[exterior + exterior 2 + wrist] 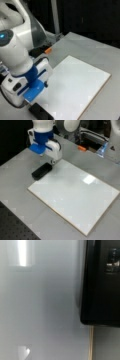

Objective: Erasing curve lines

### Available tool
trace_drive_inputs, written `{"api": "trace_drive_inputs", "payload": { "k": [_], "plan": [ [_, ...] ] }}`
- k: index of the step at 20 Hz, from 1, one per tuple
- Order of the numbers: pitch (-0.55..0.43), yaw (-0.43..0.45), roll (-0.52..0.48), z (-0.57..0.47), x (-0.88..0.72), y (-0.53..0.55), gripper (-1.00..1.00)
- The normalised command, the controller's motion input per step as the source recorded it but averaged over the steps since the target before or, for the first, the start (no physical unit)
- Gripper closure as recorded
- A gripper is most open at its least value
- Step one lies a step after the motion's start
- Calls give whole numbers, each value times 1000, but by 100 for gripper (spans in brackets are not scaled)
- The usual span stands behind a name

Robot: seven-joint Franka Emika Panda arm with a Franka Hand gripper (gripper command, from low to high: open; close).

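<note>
1. The gripper hangs just above the black eraser, at the far-left corner of the white board in a front view. I cannot tell if its fingers are wide, narrow or holding anything, because the white and blue hand covers them.
2. In a front view the gripper is at the bottom left, and the black eraser peeks out right under it.
3. The eraser is a long black block. In a front view its long side runs from the lower left up to the upper right, along the board's short edge. It lies partly on the board and partly on the table.
4. In the wrist view the eraser fills the top right, with the shiny white board beside it.
5. The curve lines do not show in any view. The board looks plain white, so I cannot tell where they are or which way they point.
6. The board lies flat on a grey table.
7. A small orange thing sits on the table past the board, well apart from the gripper.
</note>
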Motion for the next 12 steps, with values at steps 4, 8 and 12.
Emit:
{"api": "trace_drive_inputs", "payload": {
  "k": [4, 8, 12],
  "plan": [
    [64, 6, -188, 12, -76, 597, -100],
    [52, -15, -168, -13, -112, 503, -100],
    [20, 19, -185, -47, -93, 339, -100]
  ]
}}
